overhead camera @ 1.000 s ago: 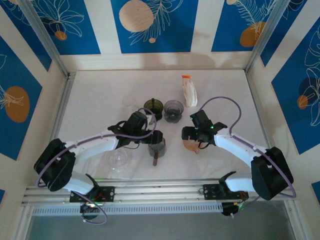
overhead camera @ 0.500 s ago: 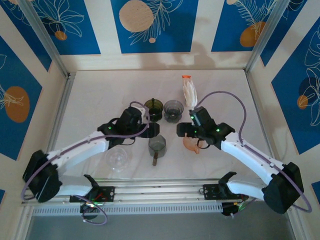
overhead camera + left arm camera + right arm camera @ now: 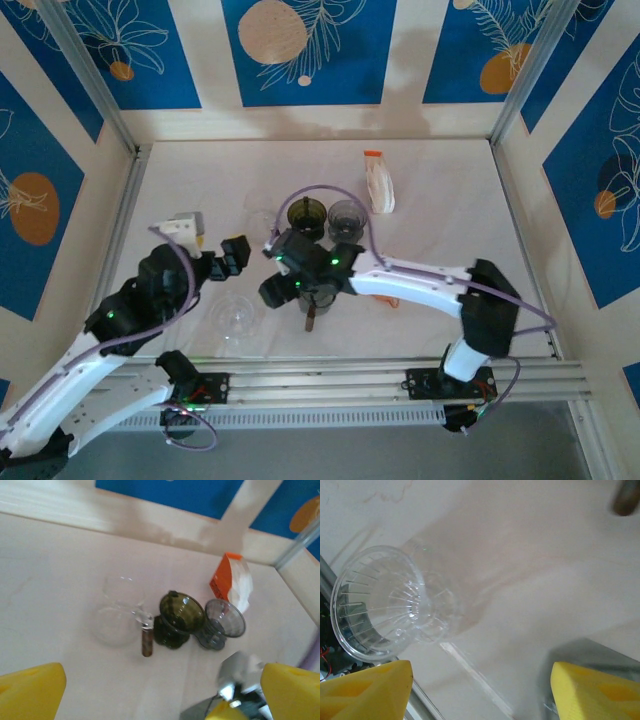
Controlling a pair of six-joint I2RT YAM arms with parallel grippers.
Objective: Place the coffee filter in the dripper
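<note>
Left gripper [image 3: 160, 695]: jaws wide apart, raised over surface [image 3: 60, 580]. Right gripper [image 3: 480, 690]: jaws apart, near clear dripper [image 3: 377, 605]. Green dripper [image 3: 181, 612] and grey dripper [image 3: 225, 618] side by side; filter pack [image 3: 232, 582] behind them.

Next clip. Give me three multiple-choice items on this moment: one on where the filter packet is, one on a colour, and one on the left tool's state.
1. Where is the filter packet?
A) toward the back, right of the back grey dripper
B) front left corner
C) front right corner

2. What colour is the dripper just left of the back grey dripper?
A) red
B) white
C) dark green

3. How is the left tool?
A) shut on the filter packet
B) open, holding nothing
C) shut on the back grey dripper

Answers:
1 A: in the top view the filter packet lies behind and to the right of the back grey dripper.
2 C: both the top and left wrist views show a dark green dripper there.
3 B: in the left wrist view its yellow fingers stand wide apart, with nothing between them.
</note>
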